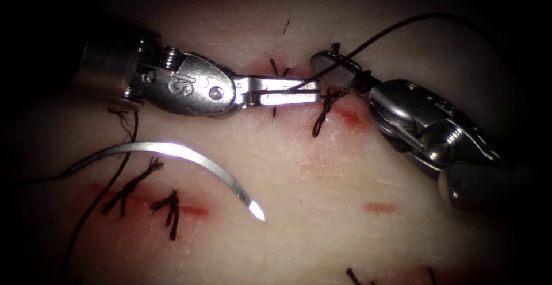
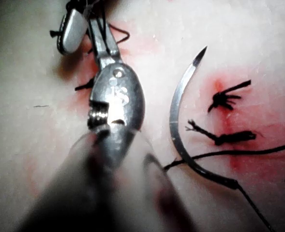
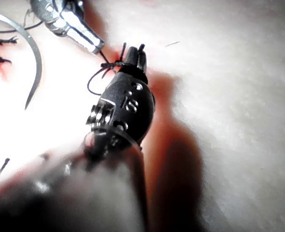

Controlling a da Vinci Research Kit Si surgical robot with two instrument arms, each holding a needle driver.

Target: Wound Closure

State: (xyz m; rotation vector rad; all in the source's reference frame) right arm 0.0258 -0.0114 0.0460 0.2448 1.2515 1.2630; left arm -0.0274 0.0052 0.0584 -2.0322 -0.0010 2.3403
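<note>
Lying free on the tissue (image 1: 322, 204) to the lower left, the needle (image 1: 172, 150) is held by neither tool, its point (image 1: 257, 212) aimed lower right and its curve nearer the left tool (image 1: 307, 91). That tool's jaws are pressed together on the thread (image 1: 397, 29); thread is seen wound round the right tool (image 1: 336, 68), whose jaw state cannot be told.

brightly lit at the centre of the endoscope view, falling off to black at every edge and corner. hard glare on the curved steel needle (image 1: 172, 150) and the polished metal left tool (image 1: 310, 89). blown-out pale tissue (image 3: 239, 96) and blurred near shafts in both wrist views.
</note>
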